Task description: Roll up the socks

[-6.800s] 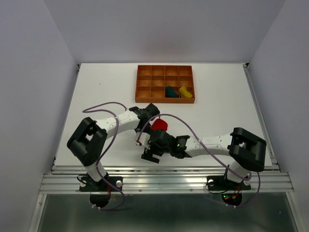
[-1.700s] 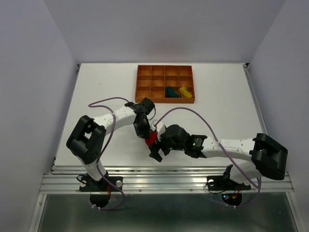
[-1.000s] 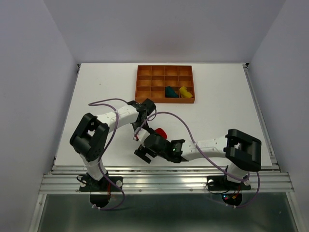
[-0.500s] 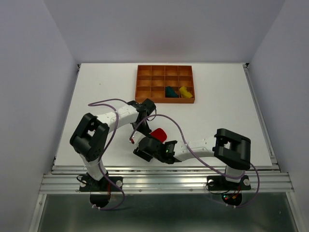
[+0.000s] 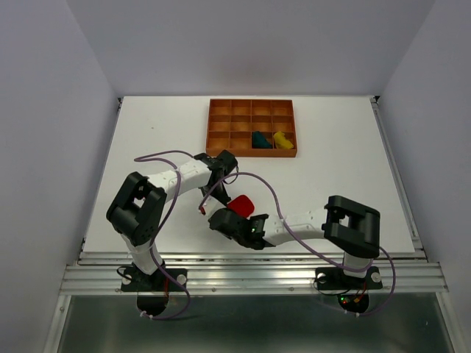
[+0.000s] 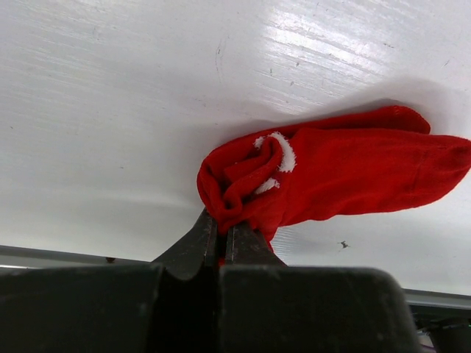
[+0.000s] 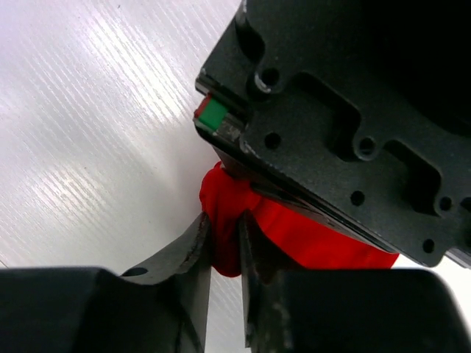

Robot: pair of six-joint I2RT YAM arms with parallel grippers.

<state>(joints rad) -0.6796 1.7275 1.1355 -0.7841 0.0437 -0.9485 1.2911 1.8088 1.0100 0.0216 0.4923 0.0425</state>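
Observation:
The red sock [image 5: 242, 204] lies on the white table between the two arms, one end bunched, the rest flat [image 6: 353, 173]. My left gripper [image 6: 221, 222] is shut on the bunched end; from above it points down at that end [image 5: 211, 198]. My right gripper [image 7: 225, 229] comes in from the near side [image 5: 221, 218] and is shut on a fold of the same red sock [image 7: 228, 213], right beneath the left gripper's black body [image 7: 346, 110]. The dark teal sock [image 5: 260, 139] and the yellow sock [image 5: 282, 139] sit bundled in the tray.
The orange-brown gridded tray [image 5: 229, 123] stands at the back of the table. Purple cables [image 5: 257, 187] loop over both arms near the sock. The table's front rail [image 5: 250, 265] runs a little in front of the right gripper.
My right gripper has gone from wide open to closed on the red sock and shifted slightly left. The left gripper has kept its hold and place.

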